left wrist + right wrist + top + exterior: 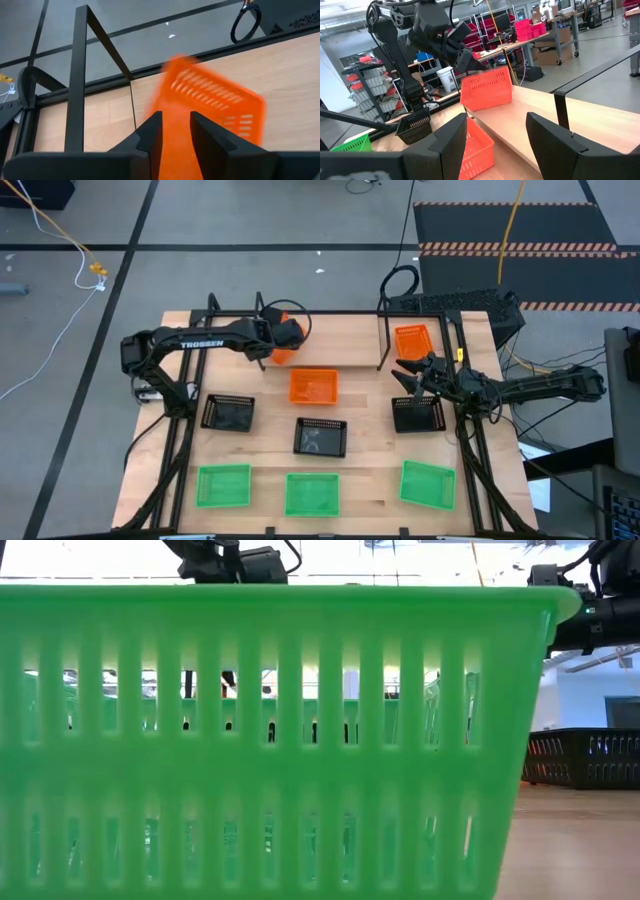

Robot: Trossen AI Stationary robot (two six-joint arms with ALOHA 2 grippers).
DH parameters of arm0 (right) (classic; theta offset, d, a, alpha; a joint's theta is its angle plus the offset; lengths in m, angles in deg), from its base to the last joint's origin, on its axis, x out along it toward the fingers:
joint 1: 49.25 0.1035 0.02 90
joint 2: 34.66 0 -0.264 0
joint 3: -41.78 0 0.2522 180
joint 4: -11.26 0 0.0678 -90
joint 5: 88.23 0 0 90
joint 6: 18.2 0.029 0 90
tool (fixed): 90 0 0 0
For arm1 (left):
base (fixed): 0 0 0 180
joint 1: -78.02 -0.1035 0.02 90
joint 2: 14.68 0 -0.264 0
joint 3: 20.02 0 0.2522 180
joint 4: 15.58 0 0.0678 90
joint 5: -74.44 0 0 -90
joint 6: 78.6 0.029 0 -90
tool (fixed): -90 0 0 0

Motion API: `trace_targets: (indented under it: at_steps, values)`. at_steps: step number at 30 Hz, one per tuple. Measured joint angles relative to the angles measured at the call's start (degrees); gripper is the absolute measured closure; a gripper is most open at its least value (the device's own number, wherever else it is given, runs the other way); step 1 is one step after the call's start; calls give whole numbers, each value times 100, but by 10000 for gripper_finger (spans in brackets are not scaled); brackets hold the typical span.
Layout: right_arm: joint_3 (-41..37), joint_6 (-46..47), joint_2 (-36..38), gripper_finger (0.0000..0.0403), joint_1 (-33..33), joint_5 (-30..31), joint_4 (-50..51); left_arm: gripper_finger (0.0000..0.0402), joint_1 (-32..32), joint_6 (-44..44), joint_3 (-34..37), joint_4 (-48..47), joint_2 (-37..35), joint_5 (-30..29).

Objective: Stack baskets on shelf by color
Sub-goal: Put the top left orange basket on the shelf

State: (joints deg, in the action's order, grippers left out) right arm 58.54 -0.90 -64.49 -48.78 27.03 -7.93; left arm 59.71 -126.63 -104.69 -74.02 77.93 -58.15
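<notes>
Legible text: "TROSSEN", white capitals | Carrier: upper link of the left arm (205, 340), seen from above | Other views: no readable lettering, labels, numbers or signs on baskets, shelf or table

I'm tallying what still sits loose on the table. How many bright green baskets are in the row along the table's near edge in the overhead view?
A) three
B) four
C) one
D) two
A: the high view shows three green baskets side by side along that edge.
</notes>
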Motion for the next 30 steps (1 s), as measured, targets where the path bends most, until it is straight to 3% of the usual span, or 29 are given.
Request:
trace_targets:
  at_steps: [4,6,12,15,21,30]
  values:
    - [0,0,0,204,0,0,0,272,0,228,0,77,0,113]
    - [0,0,0,204,0,-2,0,261,7,738,0,197,-4,211]
    - [0,-13,0,204,0,-1,0,250,176,4218,0,345,-158,558]
    - [0,-42,0,204,0,2,-3,250,257,5378,0,322,-205,1004]
    - [0,-35,1,204,1,4,-15,250,-59,5552,-2,-275,-74,2247]
    - [0,-43,1,204,1,11,-18,250,14,6408,-5,-803,-177,2580]
